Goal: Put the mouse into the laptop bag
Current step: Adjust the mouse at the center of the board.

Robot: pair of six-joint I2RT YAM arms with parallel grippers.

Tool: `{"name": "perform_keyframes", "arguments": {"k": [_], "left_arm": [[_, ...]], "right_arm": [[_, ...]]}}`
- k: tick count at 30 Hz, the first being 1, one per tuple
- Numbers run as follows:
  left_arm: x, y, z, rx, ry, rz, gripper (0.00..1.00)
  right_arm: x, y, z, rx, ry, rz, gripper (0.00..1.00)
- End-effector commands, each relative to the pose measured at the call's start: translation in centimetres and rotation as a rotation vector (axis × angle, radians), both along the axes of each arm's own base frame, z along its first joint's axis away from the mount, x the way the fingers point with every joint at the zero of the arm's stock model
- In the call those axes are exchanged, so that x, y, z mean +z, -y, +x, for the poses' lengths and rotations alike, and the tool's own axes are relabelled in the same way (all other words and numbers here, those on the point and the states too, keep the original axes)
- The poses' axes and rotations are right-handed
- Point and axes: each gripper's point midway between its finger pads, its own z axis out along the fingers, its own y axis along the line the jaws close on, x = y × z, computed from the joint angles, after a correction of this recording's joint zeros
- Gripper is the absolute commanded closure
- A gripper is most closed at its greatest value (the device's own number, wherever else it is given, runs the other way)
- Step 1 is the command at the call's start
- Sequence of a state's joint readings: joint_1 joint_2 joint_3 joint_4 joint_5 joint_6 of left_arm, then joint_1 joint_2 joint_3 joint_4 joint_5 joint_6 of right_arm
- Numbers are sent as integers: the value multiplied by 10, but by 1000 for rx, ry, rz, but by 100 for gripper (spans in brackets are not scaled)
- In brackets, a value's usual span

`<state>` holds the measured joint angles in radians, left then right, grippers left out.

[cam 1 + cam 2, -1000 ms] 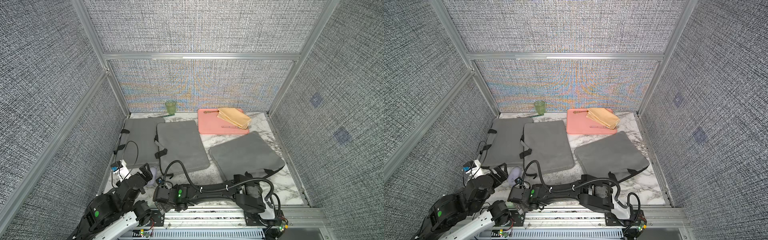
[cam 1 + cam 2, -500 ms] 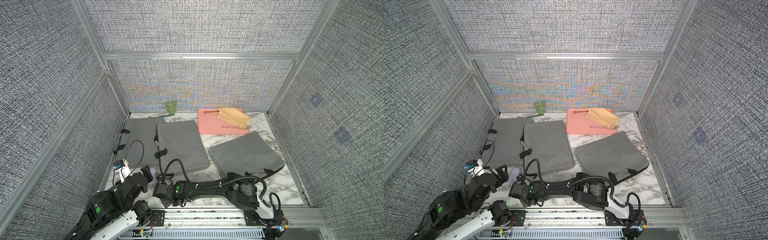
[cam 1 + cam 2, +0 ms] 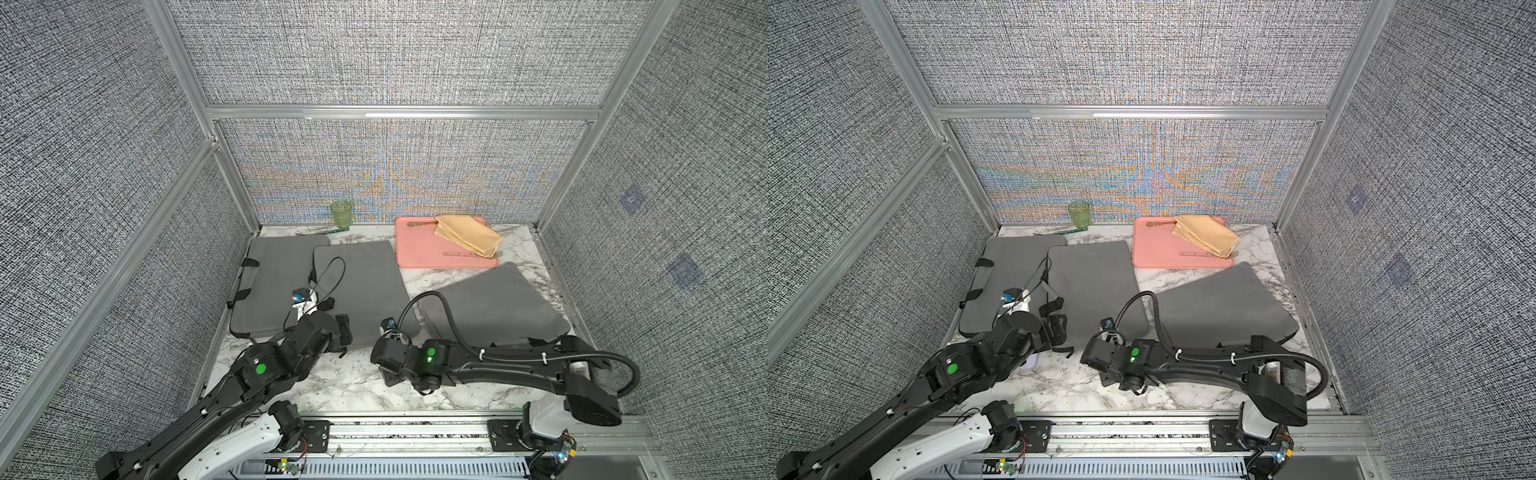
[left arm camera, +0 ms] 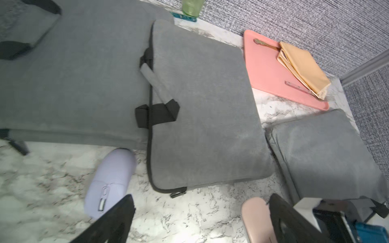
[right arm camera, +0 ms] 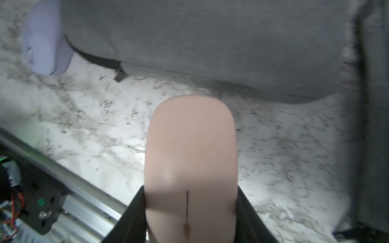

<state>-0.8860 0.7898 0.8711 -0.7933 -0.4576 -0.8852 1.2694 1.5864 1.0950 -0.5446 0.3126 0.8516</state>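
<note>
Your right jaws are pinching the pink mouse (image 5: 190, 147): one jaw flat on each long side, at the end with the wheel slot; the rounded end sticks out well past the tips; can't tell whether it's clear of the counter (image 5: 84, 130) or resting on it. Straight ahead of those jaws is a strip of bare marble, then the near edge of the middle laptop bag (image 5: 210, 42); mouse and bag are apart; the zip pull (image 5: 119, 76) hangs off the bag's near corner, ahead and to one side of the tips; can't tell whether the zip is open.

Your left jaws are spread wide with only bare counter between them; in both top views they hang over the near corner of that same bag. A lilac mouse (image 4: 111, 181) sits right at one left jaw tip, partly covered by it in the left wrist view, its far end butted against the left-hand laptop bag (image 4: 73, 73); the pink mouse shows just beside the other jaw.

The third laptop bag (image 3: 490, 307) lies just past your right arm (image 3: 519, 365). Well beyond both sets of jaws, by the back wall: green glass (image 3: 340, 214); pink tray (image 3: 419, 253) with a folded yellow cloth (image 3: 467, 241) on it.
</note>
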Motion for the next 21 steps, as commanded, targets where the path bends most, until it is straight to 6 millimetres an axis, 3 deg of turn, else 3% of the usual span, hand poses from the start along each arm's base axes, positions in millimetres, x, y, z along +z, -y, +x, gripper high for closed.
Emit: {"name": "perform_keyframes", "arguments": {"k": [1, 4, 10, 13, 17, 21], "left_arm": [[15, 35, 10, -109, 36, -70, 0], [15, 54, 14, -167, 39, -108, 0], [5, 76, 18, -219, 10, -128, 0], [2, 82, 19, -234, -1, -135, 0], [1, 84, 18, -243, -2, -146, 0], [5, 86, 17, -252, 11, -170, 0]], "right_arm": [[-7, 41, 12, -125, 2, -67, 62], [-19, 69, 21, -200, -6, -135, 58], [-64, 65, 17, -180, -99, -193, 54], [-78, 53, 19, -172, -130, -205, 42], [-83, 52, 20, -176, -136, -208, 15], [-75, 53, 22, -180, -122, -187, 4]]}}
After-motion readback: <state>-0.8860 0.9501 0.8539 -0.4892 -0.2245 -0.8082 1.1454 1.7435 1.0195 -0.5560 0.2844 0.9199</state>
